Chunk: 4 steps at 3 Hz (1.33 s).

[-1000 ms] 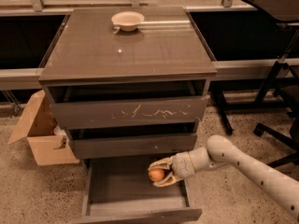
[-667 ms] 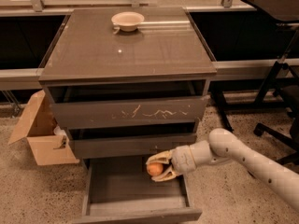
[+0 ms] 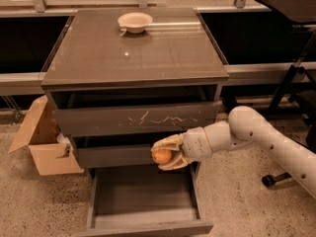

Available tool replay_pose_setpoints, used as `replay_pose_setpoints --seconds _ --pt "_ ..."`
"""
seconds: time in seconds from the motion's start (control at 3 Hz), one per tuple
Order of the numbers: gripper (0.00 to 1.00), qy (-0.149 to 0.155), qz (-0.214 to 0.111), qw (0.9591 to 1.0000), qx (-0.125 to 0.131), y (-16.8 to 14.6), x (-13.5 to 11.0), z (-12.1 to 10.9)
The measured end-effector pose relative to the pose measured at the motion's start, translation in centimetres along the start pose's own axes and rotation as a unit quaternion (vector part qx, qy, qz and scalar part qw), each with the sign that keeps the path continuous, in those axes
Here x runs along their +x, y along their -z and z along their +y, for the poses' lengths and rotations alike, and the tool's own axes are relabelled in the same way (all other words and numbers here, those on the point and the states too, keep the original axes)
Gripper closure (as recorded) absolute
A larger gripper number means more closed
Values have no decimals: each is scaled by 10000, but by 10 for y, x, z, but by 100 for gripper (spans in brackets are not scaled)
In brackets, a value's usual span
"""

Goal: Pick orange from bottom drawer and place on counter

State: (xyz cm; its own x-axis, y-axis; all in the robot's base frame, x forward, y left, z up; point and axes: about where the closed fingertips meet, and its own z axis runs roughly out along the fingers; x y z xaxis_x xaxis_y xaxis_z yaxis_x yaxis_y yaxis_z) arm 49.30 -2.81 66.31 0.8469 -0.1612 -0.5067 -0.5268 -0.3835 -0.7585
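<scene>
Single high, close front view downward: counter (image 3: 133,58) at top, gripper (image 3: 159,157) with orange (image 3: 161,155) below centre.

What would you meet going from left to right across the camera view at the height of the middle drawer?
cardboard box → orange, gripped in the end effector in front of the middle drawer → robot arm

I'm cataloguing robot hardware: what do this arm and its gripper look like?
The arm is smooth, rounded, off-white, with small dark dots along its shell. The gripper, in front of the middle drawer, has curved cream-yellow fingers on a pale grey wrist.
</scene>
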Motion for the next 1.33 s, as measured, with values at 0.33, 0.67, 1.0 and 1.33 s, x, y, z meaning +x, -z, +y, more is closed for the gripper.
replay_pose_setpoints --seconds 0.33,0.67,1.0,1.33 --pt "100 627 151 9976 -268 17 -27 -46" --pt "100 628 153 9976 -264 17 -27 -46" --pt "100 735 372 9965 173 44 -36 -85" --pt "100 515 538 9955 579 74 -41 -126"
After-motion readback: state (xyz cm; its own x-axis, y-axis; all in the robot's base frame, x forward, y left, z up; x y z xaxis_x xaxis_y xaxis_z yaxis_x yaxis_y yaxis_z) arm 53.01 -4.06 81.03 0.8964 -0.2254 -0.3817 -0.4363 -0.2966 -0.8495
